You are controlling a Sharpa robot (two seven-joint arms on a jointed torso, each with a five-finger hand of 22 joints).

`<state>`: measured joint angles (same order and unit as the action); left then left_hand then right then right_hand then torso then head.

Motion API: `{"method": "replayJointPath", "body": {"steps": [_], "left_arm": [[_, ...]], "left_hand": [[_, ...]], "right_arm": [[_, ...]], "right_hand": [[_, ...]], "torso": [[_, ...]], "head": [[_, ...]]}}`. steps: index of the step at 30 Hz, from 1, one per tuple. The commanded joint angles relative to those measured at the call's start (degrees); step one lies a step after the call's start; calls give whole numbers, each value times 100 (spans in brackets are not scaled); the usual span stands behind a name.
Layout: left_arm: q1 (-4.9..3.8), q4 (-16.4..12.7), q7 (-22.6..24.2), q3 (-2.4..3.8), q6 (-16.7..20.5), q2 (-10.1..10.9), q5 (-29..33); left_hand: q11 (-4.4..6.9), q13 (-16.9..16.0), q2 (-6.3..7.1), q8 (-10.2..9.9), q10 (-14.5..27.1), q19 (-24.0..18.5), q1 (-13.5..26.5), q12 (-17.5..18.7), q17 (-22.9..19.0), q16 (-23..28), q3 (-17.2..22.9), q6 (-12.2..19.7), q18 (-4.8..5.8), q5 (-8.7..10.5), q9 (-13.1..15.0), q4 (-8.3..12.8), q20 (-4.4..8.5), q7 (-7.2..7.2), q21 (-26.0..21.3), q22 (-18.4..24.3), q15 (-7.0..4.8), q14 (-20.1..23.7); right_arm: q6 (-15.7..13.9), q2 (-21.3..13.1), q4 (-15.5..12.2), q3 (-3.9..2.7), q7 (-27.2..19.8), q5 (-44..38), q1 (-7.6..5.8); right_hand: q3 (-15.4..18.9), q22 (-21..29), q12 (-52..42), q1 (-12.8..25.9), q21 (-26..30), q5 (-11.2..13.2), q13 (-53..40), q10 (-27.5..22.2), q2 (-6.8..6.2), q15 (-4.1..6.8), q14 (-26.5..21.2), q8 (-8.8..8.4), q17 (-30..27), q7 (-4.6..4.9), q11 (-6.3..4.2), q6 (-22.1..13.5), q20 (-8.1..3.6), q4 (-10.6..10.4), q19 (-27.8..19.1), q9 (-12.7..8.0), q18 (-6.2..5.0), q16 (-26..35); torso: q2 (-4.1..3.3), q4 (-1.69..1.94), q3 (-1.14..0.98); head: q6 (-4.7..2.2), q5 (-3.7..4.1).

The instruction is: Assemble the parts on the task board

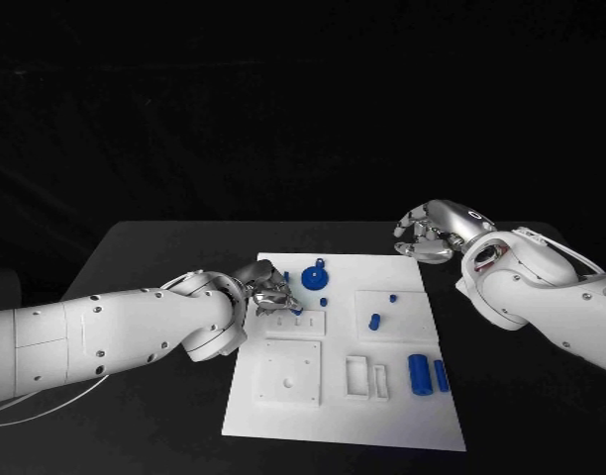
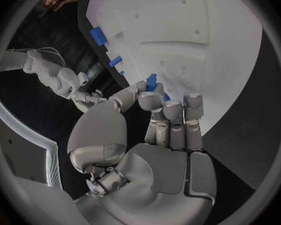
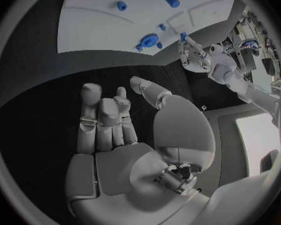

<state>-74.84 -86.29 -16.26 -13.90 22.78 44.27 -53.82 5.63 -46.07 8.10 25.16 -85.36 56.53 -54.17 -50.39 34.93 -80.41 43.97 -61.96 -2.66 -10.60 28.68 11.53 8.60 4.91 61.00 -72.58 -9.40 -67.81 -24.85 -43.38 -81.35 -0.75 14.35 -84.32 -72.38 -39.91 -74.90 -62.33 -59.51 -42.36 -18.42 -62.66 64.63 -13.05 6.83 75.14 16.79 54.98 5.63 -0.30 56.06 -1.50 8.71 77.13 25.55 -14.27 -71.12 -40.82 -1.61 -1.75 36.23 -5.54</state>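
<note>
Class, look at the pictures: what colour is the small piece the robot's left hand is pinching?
Blue. The left hand pinches the small piece over the white board; the left wrist view shows it best.

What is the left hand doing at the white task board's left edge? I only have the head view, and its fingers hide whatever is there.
Observer: In the left wrist view, the left hand pinches a small blue plastic part between its thumb and a finger.
Operator: And is the right hand carrying anything?
Observer: No. The right wrist view shows the right hand with a bare palm, over the black table.
</note>
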Motion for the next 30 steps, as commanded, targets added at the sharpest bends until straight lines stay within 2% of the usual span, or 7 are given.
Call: {"method": "replayJointPath", "body": {"steps": [1,6,12,20,30], "left_arm": [[14,-12,-69,1,-120,-16,-230],[37,3,-95,1,-36,-31,-415],[71,53,-62,1,267,-58,-449],[128,74,-49,1,333,-78,-526],[195,148,-51,1,355,-122,-601]], "left_hand": [[190,-9,-44,43,213,50,7,-66,10,-54,11,-854,-77,-2,749,-25,704,-610,44,-16,-366,-277],[202,-15,-32,60,229,70,4,-151,16,-100,15,-875,-85,-29,783,-22,711,-622,64,-32,-379,-285],[207,-8,-7,63,252,77,-18,-208,14,-125,31,-879,-93,-84,805,-8,715,-628,76,-45,-384,-281],[206,-2,7,60,263,76,-33,-228,11,-133,42,-877,-95,-93,811,-8,715,-627,81,-52,-378,-275],[206,3,15,60,268,82,-34,-248,9,-143,44,-882,-96,-90,816,-21,715,-627,89,-59,-376,-276]], "right_arm": [[38,7,4,-8,-46,17,-4],[57,-1,-6,-10,-41,23,-4],[65,4,-8,-14,-40,24,-4],[74,5,-5,-16,-42,31,-4],[98,15,-1,-17,-40,43,-4]], "right_hand": [[7,-30,33,-47,24,-29,9,13,3,-29,-4,27,9,58,2,4,-39,-34,-7,-6,-73,31],[13,-32,31,-41,26,-71,11,12,5,-29,-4,27,11,58,2,4,-38,-41,-6,-6,-73,33],[22,-38,29,-24,34,-253,17,9,12,-29,-2,28,16,58,2,5,-38,-66,-4,-7,-73,39],[28,-39,27,-16,35,-273,18,9,13,-29,-2,28,17,58,2,5,-37,-72,-3,-7,-73,40],[32,-40,27,-12,36,-281,19,9,16,-29,-2,29,17,58,2,5,-37,-77,-2,-7,-73,40]], "torso": [[-2,-4,-1],[-1,-4,0],[2,0,-2],[0,-4,-1],[1,-3,0]], "head": [[20,-9],[45,11],[77,33],[96,67],[112,72]]}}
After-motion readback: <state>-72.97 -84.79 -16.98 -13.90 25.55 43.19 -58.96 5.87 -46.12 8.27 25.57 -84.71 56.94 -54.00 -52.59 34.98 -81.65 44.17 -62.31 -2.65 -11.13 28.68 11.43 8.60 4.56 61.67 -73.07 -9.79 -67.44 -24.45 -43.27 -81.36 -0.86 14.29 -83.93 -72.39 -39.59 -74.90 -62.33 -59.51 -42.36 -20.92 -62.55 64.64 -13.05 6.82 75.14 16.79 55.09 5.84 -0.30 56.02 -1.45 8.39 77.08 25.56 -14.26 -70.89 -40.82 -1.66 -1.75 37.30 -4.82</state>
